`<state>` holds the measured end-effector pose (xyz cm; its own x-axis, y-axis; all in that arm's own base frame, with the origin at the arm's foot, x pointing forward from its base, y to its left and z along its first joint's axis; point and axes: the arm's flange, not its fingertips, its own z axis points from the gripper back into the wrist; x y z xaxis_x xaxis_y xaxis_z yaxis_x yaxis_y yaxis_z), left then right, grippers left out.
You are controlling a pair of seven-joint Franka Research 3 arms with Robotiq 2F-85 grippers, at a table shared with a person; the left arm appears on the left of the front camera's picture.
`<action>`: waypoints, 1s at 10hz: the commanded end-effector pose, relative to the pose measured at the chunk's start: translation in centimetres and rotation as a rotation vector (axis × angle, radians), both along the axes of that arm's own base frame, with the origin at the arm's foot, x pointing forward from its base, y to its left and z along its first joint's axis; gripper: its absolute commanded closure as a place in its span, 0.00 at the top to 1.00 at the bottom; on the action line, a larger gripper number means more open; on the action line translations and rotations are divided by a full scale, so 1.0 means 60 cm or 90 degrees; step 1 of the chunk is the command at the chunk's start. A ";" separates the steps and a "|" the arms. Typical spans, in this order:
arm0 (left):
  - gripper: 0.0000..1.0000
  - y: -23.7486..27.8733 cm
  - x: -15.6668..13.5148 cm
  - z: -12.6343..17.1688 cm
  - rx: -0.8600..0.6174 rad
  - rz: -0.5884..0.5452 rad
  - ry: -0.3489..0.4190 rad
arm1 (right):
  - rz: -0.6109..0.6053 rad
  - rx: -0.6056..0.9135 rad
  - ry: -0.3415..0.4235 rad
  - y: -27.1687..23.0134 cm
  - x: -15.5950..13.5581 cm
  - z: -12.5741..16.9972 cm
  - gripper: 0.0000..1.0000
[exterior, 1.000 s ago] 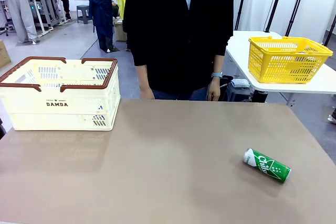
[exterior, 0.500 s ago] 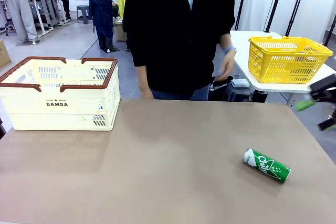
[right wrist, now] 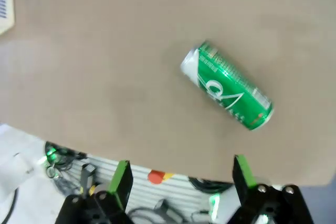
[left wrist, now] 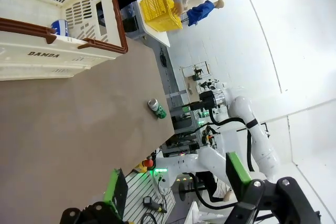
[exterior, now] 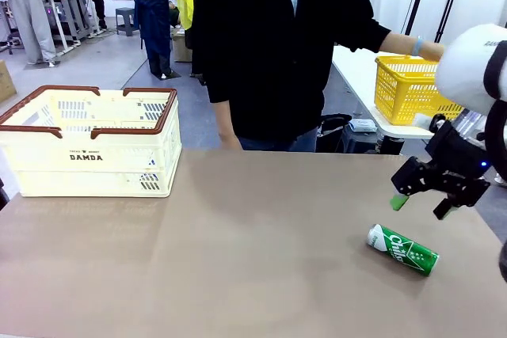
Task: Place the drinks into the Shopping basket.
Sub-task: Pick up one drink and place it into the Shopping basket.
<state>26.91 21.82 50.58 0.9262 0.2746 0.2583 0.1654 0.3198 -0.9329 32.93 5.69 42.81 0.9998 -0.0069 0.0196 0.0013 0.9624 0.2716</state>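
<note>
One green drink can [exterior: 402, 249] lies on its side on the brown table, toward the right front. My right gripper [exterior: 420, 206] hangs open just above and behind it, touching nothing. Seen from the right wrist, the same can [right wrist: 227, 85] lies ahead of the open gripper [right wrist: 181, 176]. The cream Shopping basket [exterior: 87, 144] with brown handles stands at the far left. In the left wrist view, the basket [left wrist: 52, 56] holds a blue can [left wrist: 60, 27], the green can [left wrist: 156, 108] lies farther off, and my left gripper [left wrist: 176, 179] is open with nothing in it.
A person in a black top stands at the far edge, one hand [exterior: 432, 50] stretched to a yellow mesh basket [exterior: 408, 89] on a white side table at the right. Bare brown tabletop [exterior: 253, 235] stretches between the crate and the can.
My right arm has come in from the right and moved down toward the green can. The person's arm has lifted toward the yellow basket. The can and crate have stayed put.
</note>
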 end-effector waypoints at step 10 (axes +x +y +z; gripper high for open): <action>1.00 -0.002 -0.005 0.001 -0.001 0.000 0.004 | 0.600 -0.018 -0.021 -0.022 0.041 -0.032 1.00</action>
